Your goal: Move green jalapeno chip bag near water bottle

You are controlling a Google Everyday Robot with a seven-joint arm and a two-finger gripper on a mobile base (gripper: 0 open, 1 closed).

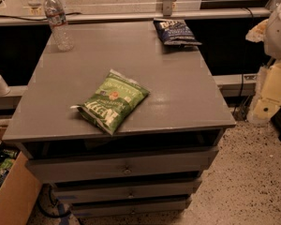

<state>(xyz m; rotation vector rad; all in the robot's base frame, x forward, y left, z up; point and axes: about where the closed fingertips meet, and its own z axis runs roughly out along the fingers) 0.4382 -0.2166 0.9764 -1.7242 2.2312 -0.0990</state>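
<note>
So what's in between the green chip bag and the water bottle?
Only bare tabletop lies between the green bag and the bottle, as the camera view shows. The gripper is out of view.

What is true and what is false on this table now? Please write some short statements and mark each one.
1. The green jalapeno chip bag lies flat near the front edge of the grey table. True.
2. The water bottle lies on its side. False: it stands upright at the back left corner.
3. The dark blue chip bag touches the green bag. False: it lies apart, at the back right.
4. The gripper is not in view. True.
</note>
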